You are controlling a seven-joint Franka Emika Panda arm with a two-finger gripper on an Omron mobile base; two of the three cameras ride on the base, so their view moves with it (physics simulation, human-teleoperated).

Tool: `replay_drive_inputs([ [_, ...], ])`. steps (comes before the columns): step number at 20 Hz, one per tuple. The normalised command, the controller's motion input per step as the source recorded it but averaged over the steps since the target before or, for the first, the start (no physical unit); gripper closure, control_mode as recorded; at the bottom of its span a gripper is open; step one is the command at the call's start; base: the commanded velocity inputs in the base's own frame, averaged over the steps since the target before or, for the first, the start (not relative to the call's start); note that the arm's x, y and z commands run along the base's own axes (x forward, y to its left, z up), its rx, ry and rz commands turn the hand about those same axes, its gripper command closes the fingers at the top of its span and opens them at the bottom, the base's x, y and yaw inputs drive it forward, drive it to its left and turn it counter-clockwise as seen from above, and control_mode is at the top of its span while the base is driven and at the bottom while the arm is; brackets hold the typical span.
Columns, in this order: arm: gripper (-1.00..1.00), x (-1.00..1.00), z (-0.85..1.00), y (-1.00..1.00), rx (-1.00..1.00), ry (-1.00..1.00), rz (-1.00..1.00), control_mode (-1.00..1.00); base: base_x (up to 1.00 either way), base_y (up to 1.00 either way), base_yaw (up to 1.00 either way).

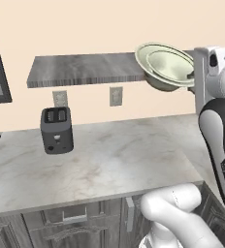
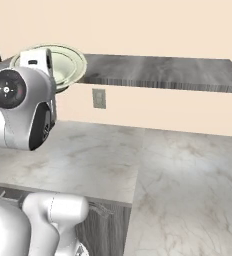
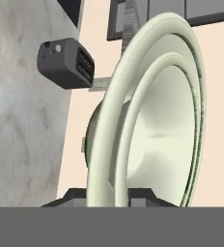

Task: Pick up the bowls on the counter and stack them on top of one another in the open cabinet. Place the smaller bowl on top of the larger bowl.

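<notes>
Tool (image 3: 106,195) pinching the rim of the bowls, one finger (image 3: 70,197) outside the wall and the other (image 3: 143,195) inside, so the jaws stand narrow with the rims between them. In the hand view two concentric flared rims show: the small bowl (image 3: 167,140) nested inside the large bowl (image 3: 104,125), both seemingly taken in a single pinch, though the exact contact lies at the frame's lower edge and cannot be resolved. In the left base view the pair hangs tilted near the middle of the dark cabinet shelf (image 1: 85,68), the large bowl (image 1: 155,80) against or just overlapping the shelf's front edge; whether its foot rests on the slab cannot be told. The small bowl (image 1: 170,63) sits within it, otherwise empty. Judged handling: glazed ware is stiff, smooth and brittle, moderately heavy for a rim grip, so the stack would tend to pivot about the fingers and the inner bowl could slide if tilted further; the flared lip is the only practical hold. The bowls should be levelled and lowered gently. Below, the pale table (image 1: 100,160) carries a dark toaster (image 1: 56,130) near the wall, well apart from the bowls; outlets (image 1: 116,96) are set in the wall behind.
</notes>
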Motion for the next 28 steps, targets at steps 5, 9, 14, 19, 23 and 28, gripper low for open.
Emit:
replay_drive_inputs([
  [5, 1.00, 0.30, 0.30, 0.00, 0.00, 0.04, 0.00, -1.00, 0.00, 0.00, 0.00],
  [9, 1.00, 0.32, 0.13, 0.03, 0.00, 0.04, -0.01, -1.00, 0.00, 0.00, 0.00],
  [14, 1.00, 0.40, 0.01, 0.04, 0.00, 0.02, -0.02, -1.00, 0.00, 0.00, 0.00],
  [19, 1.00, 0.44, 0.00, 0.05, 0.00, 0.00, -0.02, -1.00, 0.00, 0.00, 0.00],
  [23, 1.00, 0.44, 0.00, 0.03, 0.00, 0.00, -0.02, -1.00, 0.00, 0.00, 0.00],
  [28, 1.00, 0.46, 0.00, 0.03, 0.00, 0.00, -0.02, -1.00, 0.00, 0.00, 0.00],
])
